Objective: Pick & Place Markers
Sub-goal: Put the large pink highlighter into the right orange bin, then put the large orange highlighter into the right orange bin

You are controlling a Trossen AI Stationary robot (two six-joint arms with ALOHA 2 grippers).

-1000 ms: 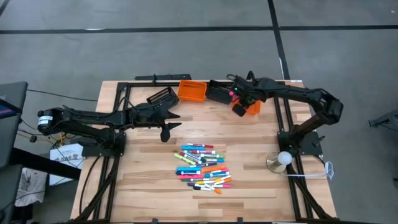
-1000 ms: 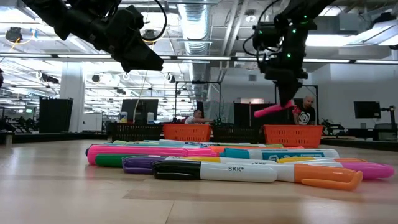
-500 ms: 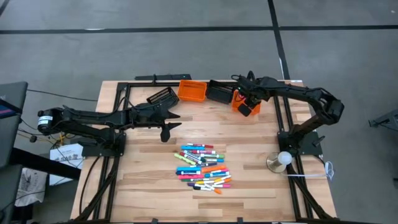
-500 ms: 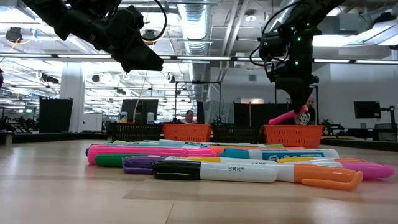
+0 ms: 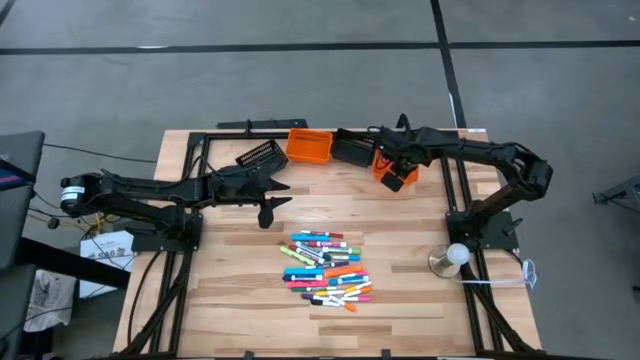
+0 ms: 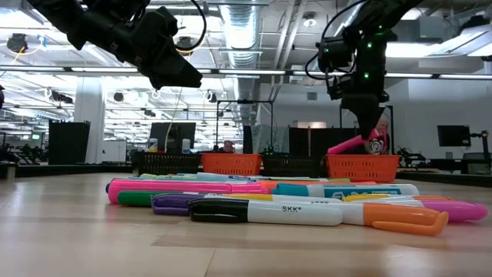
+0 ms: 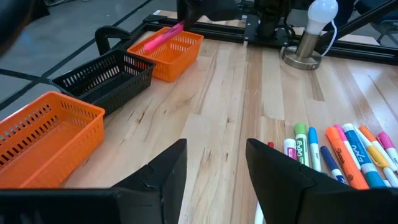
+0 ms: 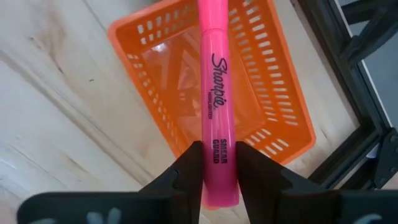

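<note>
Fingers of the right gripper (image 8: 214, 163) are pinched on a pink marker (image 8: 215, 93), held over the orange bin (image 8: 280, 118) at the upper right of the high view. Dropping is the step now; next, letting go is needed. Left gripper (image 7: 214, 165) is kept open, waiting at the middle left.

Open bare wood between the marker pile (image 5: 328, 268) and the row of bins at the far edge, crossed only by the left gripper (image 5: 268, 207) hovering above it. Far-right orange bin (image 8: 211, 81) topped by the right gripper (image 8: 214, 163) and its pink marker (image 8: 215, 93). Near the table's right edge, blocked by a lamp (image 5: 453, 257) and the right arm's base (image 5: 482, 226).
</note>
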